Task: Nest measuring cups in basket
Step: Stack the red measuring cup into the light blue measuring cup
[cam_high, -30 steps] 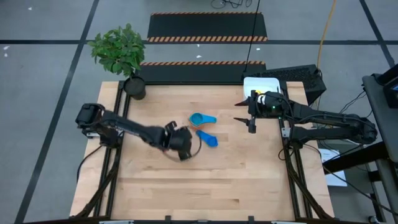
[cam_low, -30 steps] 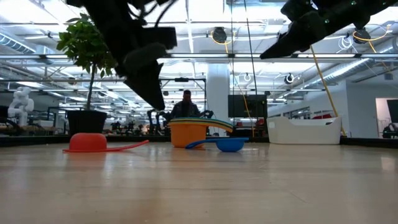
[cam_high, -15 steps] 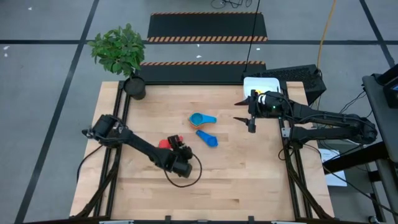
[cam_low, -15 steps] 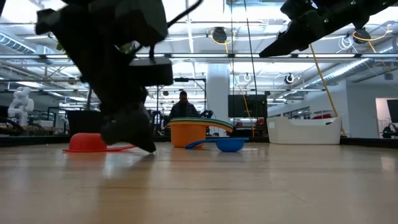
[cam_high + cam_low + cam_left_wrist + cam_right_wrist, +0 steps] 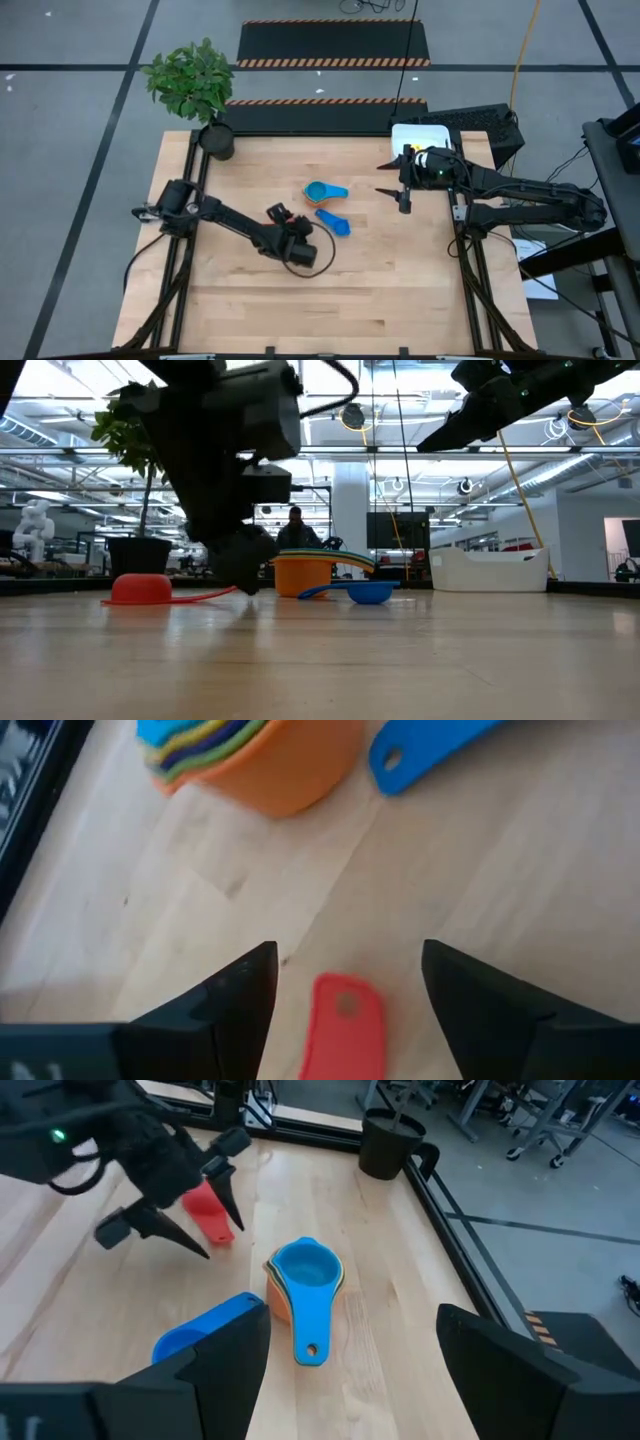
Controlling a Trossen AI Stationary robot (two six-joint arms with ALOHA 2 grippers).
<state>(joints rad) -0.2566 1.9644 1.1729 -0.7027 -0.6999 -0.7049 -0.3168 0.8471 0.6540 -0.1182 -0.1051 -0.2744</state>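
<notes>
Left pincer [image 5: 283, 222] sits low over the bench [image 5: 250, 300] mid-left, fingers apart, straddling the red cup's [image 5: 207, 1212] handle; nothing clamped. Right pincer [image 5: 395, 189] hangs above the bench at about 2 o'clock, fingers apart, empty, waiting.

Stack [image 5: 318, 191] (orange cup outermost, light blue on top) stands near bench centre. Blue cup [image 5: 334, 223] lies just beside it toward 5 o'clock. Red cup lies upside down, well apart from the stack toward 8 o'clock. Basket [image 5: 420, 134] sits at the 1 o'clock corner, still without the cups as far as visible.

Risks:
- Handle is thin and slopes up off the wood toward its tip; closing too high likely misses, too low scrapes fingertips on the bench.
- Cup is inverted; a handle grab probably lets it swing or twist, so it may not seat in the stack without a flip.
- Handle is roughly centred between the fingers in the left wrist view; one finger could still hit first and skid the cup.
- Left arm sweeping toward the stack could knock the loose blue cup.

Hard to see:
- High view: red cup mostly under the left pincer, only a sliver shows.
- Left wrist view: red bowl cut off, handle tip only.
- Cups inside the stack: edges only, count unclear.
- Basket interior only partly visible; right arm covers part of it from above.
- Pot [image 5: 217, 140] with plant at 11 o'clock, clear of the work.
</notes>
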